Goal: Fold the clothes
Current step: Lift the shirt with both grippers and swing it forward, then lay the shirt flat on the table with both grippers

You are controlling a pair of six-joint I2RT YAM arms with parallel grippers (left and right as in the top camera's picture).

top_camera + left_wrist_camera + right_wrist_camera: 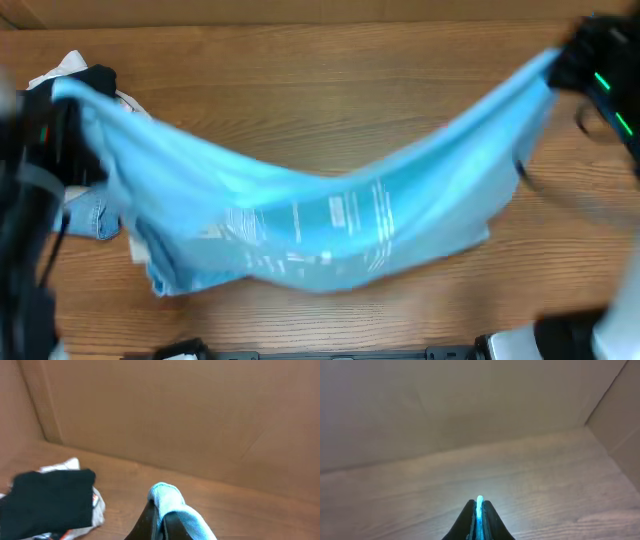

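Observation:
The sky-blue T-shirt hangs stretched between my two grippers above the table, sagging in the middle, with white printed logos on its lower part. My left gripper is shut on its left end; the left wrist view shows blue cloth pinched between the fingers. My right gripper is shut on its right end; the right wrist view shows a thin blue edge between the closed fingers.
A black folded garment lies on a white one at the far left. Blue jeans lie under the shirt's left part. Cardboard walls stand behind the wooden table.

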